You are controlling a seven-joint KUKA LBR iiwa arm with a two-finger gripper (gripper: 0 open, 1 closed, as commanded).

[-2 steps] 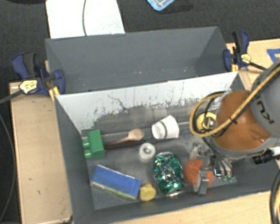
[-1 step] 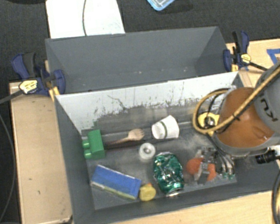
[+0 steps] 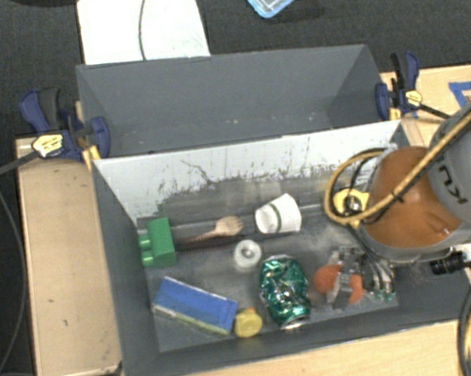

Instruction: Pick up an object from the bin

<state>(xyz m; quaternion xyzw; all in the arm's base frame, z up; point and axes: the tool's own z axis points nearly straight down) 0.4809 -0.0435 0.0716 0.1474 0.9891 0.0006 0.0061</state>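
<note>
Grey metal makes up the bin (image 3: 223, 90), which holds a scatter of small things on its floor. Farthest left stands a green plastic building block (image 3: 157, 242), close to the left wall. In front of it, toward the near wall, a blue rectangular sponge with a yellow underside (image 3: 193, 305) lies at a slant. Just beside its right end sits a small yellow ball (image 3: 248, 323). Behind these, a brush with a dark handle and pale bristles (image 3: 211, 231) lies from the green block toward a white plastic cup (image 3: 278, 215) tipped on its side. A small white round cap (image 3: 246, 254) rests just in front of those two. To its right a crushed green metal can (image 3: 283, 291) reaches toward the near wall. Right of the can, near the front right corner, is a small orange-red lump (image 3: 326, 280). The gripper (image 3: 362, 284) is down at the floor just beside it, under the arm's orange wrist cover (image 3: 402, 208). Whether the gripper is spread, pressed together or pinching the lump cannot be told, nor whether the two touch.
</note>
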